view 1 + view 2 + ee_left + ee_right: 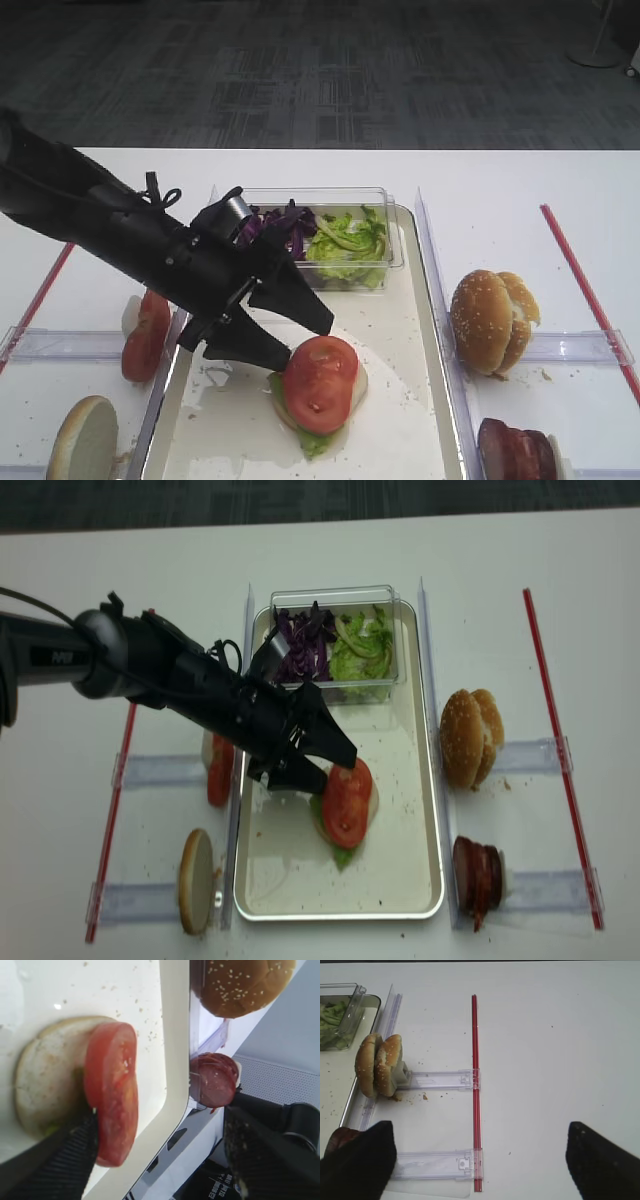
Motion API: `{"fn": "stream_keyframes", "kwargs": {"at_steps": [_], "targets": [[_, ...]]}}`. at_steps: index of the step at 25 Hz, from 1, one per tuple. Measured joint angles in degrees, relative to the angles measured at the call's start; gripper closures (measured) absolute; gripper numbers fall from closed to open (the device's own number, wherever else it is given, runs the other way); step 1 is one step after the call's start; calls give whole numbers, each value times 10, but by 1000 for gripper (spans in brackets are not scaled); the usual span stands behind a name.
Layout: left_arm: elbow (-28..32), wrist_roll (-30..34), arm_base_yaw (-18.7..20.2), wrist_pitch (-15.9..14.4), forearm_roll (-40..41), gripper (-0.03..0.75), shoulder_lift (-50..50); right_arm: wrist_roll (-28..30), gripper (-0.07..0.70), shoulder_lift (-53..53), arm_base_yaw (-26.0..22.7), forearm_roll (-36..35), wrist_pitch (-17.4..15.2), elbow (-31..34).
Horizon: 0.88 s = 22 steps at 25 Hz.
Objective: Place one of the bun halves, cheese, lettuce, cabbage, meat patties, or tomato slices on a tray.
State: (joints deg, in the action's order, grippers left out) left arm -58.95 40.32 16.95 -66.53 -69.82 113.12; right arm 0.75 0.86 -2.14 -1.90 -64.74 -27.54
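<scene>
A red tomato slice (320,383) lies on a pale bun bottom (45,1085) with lettuce under it, inside the metal tray (430,400). My left gripper (305,342) hangs open just left of the slice. In the left wrist view one finger (65,1160) sits against the tomato slice (112,1095), the other finger (260,1155) far off past the tray rim (172,1085). Nothing is held. My right gripper (482,1160) is open and empty above the white table, with seeded bun halves (380,1065) beyond it to the left.
A clear tub (320,235) with purple cabbage (280,225) and green lettuce (350,240) sits at the tray's far end. More tomato slices (145,335) and a bun half (85,440) stand left of the tray. Buns (490,320) and meat patties (515,450) stand right. A red strip (476,1085) crosses the table.
</scene>
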Motion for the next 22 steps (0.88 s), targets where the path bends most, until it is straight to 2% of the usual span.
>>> {"fn": "stream_keyframes", "kwargs": {"at_steps": [6,12,22], "targets": [[-32,-47,0,-2,54,232,-1,0,-66,0,0,0,0,0],[-57,-53,0,-5,62,232,-25,0,-66,0,0,0,0,0],[-61,-55,0,-7,74,232,-30,0,-66,0,0,0,0,0]]}}
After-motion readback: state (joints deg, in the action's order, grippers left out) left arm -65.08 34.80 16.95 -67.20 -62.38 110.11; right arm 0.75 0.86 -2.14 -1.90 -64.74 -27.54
